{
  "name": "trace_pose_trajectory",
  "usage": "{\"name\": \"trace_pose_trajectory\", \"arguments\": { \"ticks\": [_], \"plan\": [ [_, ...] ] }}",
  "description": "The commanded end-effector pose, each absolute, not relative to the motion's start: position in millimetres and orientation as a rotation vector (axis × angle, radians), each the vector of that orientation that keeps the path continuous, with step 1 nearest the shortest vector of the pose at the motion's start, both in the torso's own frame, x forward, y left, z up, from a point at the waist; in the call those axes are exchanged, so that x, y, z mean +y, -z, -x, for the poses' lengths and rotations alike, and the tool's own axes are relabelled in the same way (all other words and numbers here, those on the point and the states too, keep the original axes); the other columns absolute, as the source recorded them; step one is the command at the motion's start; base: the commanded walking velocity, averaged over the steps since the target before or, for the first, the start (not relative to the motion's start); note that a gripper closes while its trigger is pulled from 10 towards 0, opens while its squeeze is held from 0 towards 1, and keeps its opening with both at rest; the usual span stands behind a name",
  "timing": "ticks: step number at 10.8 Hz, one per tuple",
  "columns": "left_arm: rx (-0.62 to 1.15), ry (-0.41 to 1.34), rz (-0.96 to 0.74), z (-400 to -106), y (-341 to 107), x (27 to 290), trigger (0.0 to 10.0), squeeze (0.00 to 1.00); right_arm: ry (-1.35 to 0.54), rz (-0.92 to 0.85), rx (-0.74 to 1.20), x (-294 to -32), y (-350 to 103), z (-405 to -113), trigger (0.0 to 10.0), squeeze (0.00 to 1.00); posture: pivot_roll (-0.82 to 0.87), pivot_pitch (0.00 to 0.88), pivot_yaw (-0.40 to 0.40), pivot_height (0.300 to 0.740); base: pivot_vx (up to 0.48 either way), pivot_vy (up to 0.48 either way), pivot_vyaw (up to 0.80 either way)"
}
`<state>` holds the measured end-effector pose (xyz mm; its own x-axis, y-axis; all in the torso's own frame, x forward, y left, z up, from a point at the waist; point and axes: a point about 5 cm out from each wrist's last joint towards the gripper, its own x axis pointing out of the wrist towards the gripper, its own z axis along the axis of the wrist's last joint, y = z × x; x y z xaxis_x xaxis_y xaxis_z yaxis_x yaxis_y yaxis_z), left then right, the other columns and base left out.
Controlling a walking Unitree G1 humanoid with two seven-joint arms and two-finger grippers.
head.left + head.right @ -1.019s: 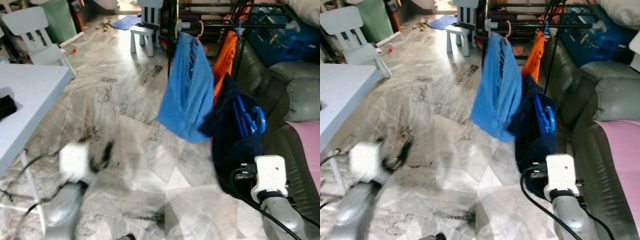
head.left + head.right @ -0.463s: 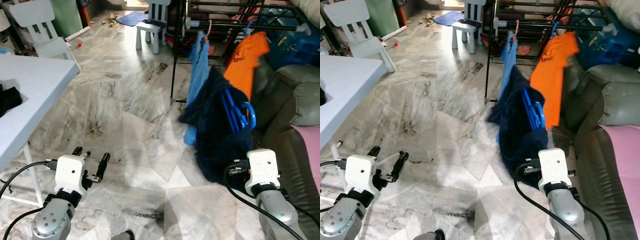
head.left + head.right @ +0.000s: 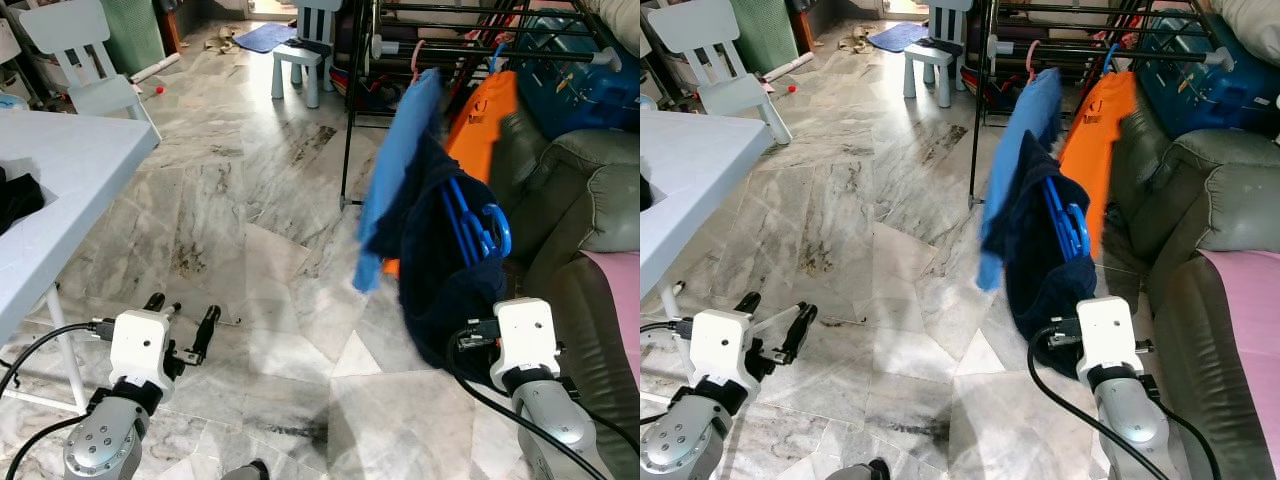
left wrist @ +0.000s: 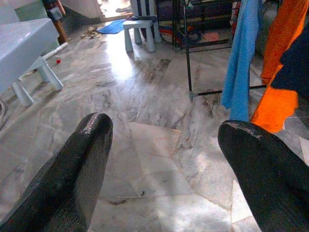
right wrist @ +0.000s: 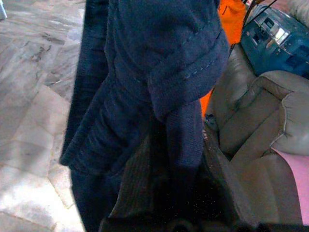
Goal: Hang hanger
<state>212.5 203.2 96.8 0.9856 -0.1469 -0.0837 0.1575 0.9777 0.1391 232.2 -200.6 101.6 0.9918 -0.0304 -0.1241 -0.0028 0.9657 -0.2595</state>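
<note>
blue hanger (image 3: 478, 225) upright, hook (image 3: 497, 232) toward sofa (image 3: 590, 200)

Navy garment (image 5: 159, 92) hangs bunched before grey sofa (image 5: 251, 130).

A: What differs from a second ago?

B: The camera view, blurred then, has steadied. The left gripper (image 3: 182, 318), a smear before, now shows sharp with its fingers apart.

A: And the clothes?

B: The light blue garment (image 3: 400, 165) has swung from broadside to edge-on, then flared out. The orange shirt (image 3: 490, 118) settled back behind the navy garment (image 3: 440, 255).
</note>
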Motion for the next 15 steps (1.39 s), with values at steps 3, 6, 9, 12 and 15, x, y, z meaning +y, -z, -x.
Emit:
{"name": "trace_pose_trajectory", "arguments": {
  "ticks": [3, 6, 9, 12, 15],
  "plan": [
    [0.076, 0.148, -0.152, -212, -98, 204, 10.0, 0.00, 0.016, 0.270, 0.090, -202, -109, -233, 10.0, 0.00, -0.03, 0.093, -0.008, 0.740, 0.000, 0.000, 0.00],
    [-0.001, 0.166, -0.063, -252, -97, 159, 10.0, 0.00, 0.274, 0.117, 0.157, -216, -98, -207, 10.0, 0.00, -0.13, 0.090, 0.039, 0.740, 0.000, 0.000, 0.00],
    [-0.010, 0.122, -0.063, -267, -92, 166, 10.0, 0.00, 0.232, 0.107, 0.171, -208, -96, -222, 10.0, 0.00, -0.13, 0.025, 0.024, 0.740, 0.000, 0.000, 0.00],
    [-0.016, 0.138, -0.022, -269, -90, 160, 10.0, 0.00, 0.219, 0.121, 0.169, -210, -97, -231, 10.0, 0.00, -0.14, 0.045, 0.039, 0.740, 0.120, 0.000, 0.00],
    [-0.021, 0.196, -0.023, -271, -88, 151, 10.0, 0.00, 0.241, 0.109, 0.168, -209, -96, -231, 10.0, 0.00, -0.16, 0.055, 0.060, 0.740, 0.442, 0.000, -0.33]
  ]
}}
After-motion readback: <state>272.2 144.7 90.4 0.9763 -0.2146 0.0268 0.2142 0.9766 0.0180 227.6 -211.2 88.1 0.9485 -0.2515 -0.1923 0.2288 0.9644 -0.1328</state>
